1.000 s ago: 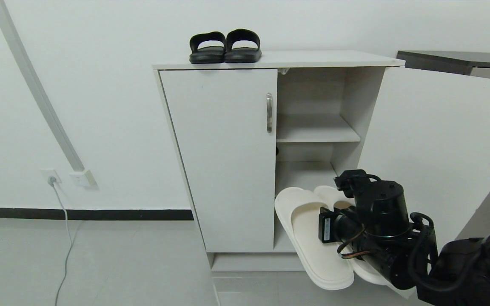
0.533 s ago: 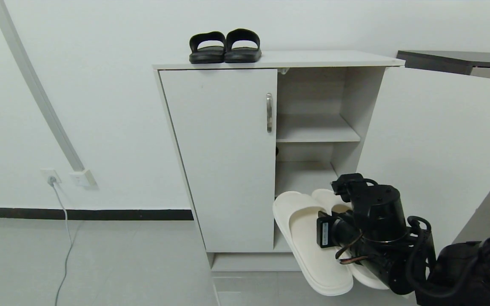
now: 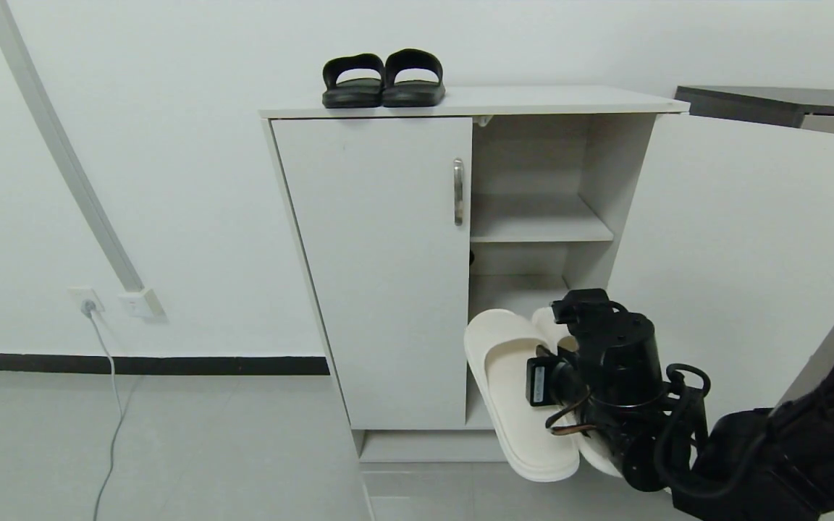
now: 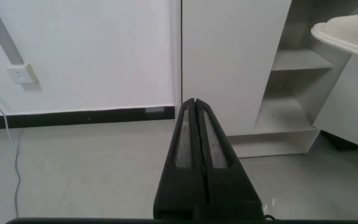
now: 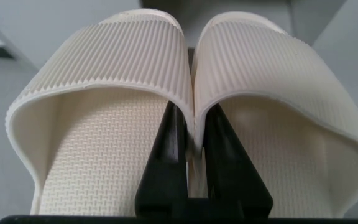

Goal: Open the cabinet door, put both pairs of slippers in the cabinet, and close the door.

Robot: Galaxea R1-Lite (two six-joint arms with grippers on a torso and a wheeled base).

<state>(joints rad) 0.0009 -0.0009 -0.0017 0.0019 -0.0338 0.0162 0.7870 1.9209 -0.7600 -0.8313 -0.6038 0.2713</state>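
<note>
A white two-door cabinet (image 3: pixel 373 275) stands against the wall, its right door (image 3: pixel 743 253) swung open, its left door shut. A pair of black slippers (image 3: pixel 384 78) rests on the cabinet top. My right gripper (image 5: pixel 192 146) is shut on the pair of white slippers (image 3: pixel 511 383), pinching the inner edges of their two straps (image 5: pixel 191 93). They hang tilted in front of the open compartment, toes near the lower shelf (image 3: pixel 515 297). My left gripper (image 4: pixel 194 134) is shut with nothing in it, low over the floor, left of the cabinet's opening (image 4: pixel 291 93).
The upper shelf (image 3: pixel 536 221) and lower shelf of the open side are bare. A dark counter (image 3: pixel 786 101) stands behind the open door. A wall socket (image 3: pixel 85 300) with a cable hanging to the floor is at the left. Grey floor tiles (image 3: pixel 171 449) lie open in front.
My right gripper has carried the white slippers slightly left and toward the cabinet opening; their toes are now higher and closer to the lower shelf. Black slippers and doors are unchanged.
</note>
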